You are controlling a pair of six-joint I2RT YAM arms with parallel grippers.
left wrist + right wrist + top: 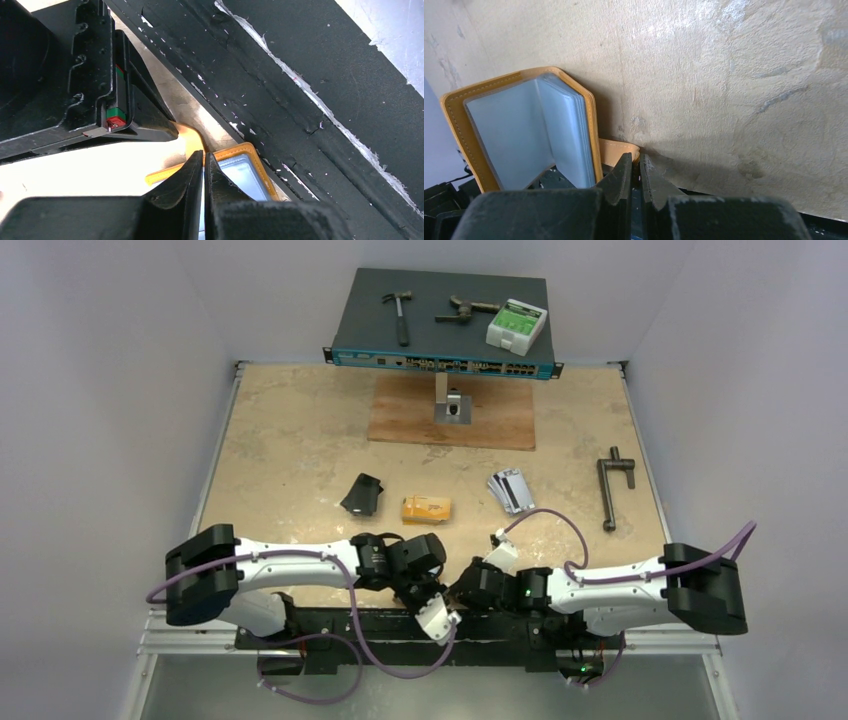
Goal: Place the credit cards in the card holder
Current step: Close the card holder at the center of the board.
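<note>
Open card holder stands at the near edge of the bench, left fingers pinched nearly shut on its flap; right fingers closed on the snap tab. Risk — the thin pinch slips and it drops off the edge. The credit cards lie mid-bench, fanned in a pile. Mottled beige top, pale walls.

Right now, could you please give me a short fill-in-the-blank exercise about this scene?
The card holder is ___, its clear sleeves showing.
The silver cards lie on the ___.
The yellow-orange card stack sits between the silver cards and the ___ case.
The left tool and right tool are both ___.
Missing words: open, table, black, shut.
</note>
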